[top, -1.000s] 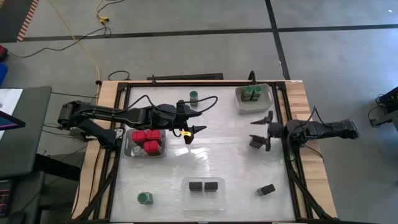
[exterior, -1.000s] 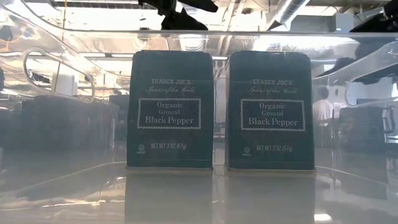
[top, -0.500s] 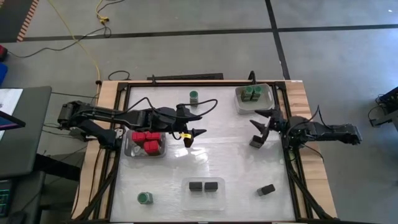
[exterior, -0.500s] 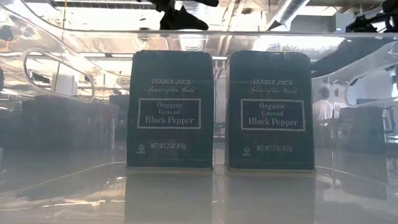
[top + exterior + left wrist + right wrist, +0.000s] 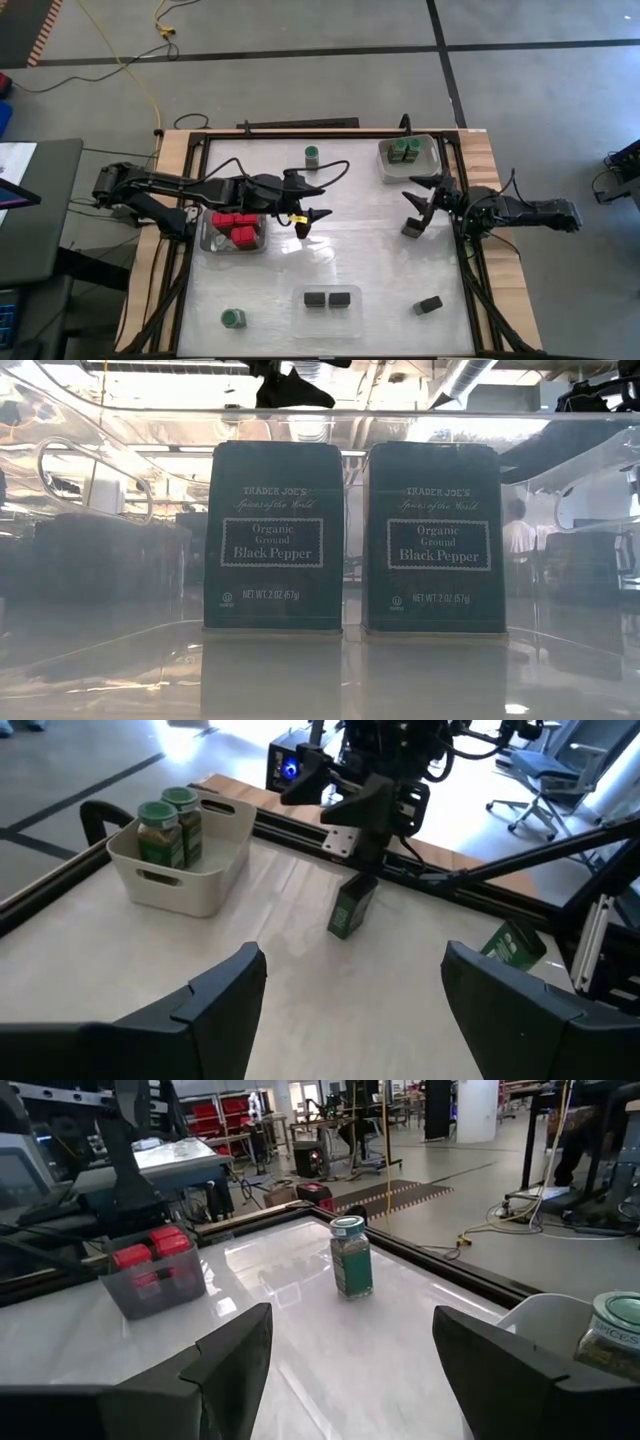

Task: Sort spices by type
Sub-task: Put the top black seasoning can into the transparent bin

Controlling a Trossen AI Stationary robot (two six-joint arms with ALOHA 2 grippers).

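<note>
The spices are partly sorted: red blocky containers [image 5: 236,227], two green-lidded jars [image 5: 404,150] and two black boxes [image 5: 329,298] are binned, while two jars [image 5: 312,154] and two boxes [image 5: 429,304] remain loose on the tabletop [image 5: 370,250], both the left gripper [image 5: 316,216] and the right gripper [image 5: 422,200] being spread wide and empty.

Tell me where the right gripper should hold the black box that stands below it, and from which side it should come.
Hedged: grip the black box across its two broad flat faces, near the top, coming from above. It stands upright and alone, and the open right gripper hangs over it.
</note>
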